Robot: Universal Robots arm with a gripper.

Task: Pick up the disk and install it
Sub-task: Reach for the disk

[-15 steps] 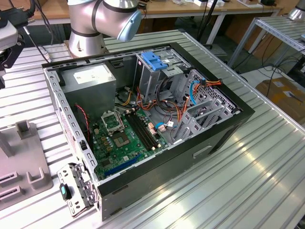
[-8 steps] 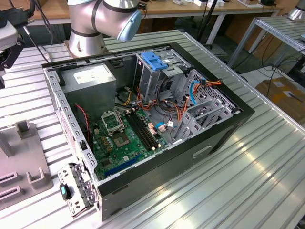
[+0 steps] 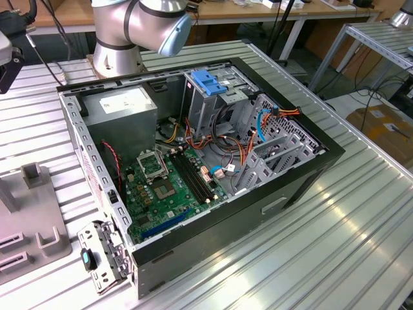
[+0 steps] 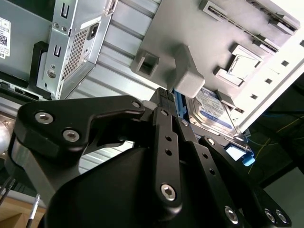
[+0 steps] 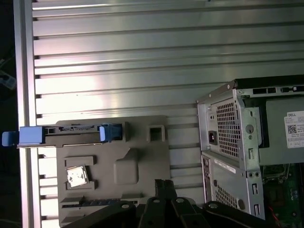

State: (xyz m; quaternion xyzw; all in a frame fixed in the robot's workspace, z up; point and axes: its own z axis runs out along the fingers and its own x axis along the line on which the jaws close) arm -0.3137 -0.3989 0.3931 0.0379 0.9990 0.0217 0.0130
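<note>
Your jaws (image 4: 166, 95) are drawn together at the tips with nothing between them. In both wrist views they hang over the grey fixture (image 5: 137, 161), apart from the disk (image 5: 71, 134).

The first wrist view gives you the disk edge-on. It stands upright in a slot of the fixture, its blue rail runs along it, and one blue end reaches past the fixture's edge. A small square chip (image 5: 77, 175) lies in a pocket of the same fixture.

The second wrist view shows you the disk's flat labelled face (image 4: 211, 111) just beyond the jaw tips, which the other wrist view does not.

The exterior view shows you the open computer case (image 3: 303, 174) on the ribbed metal surface (image 3: 335, 245). In it are the blue-clipped drive cage (image 3: 210, 82) and the grey power supply (image 3: 122, 106). Part of the fixture (image 3: 39, 239) sits at the exterior view's left.
</note>
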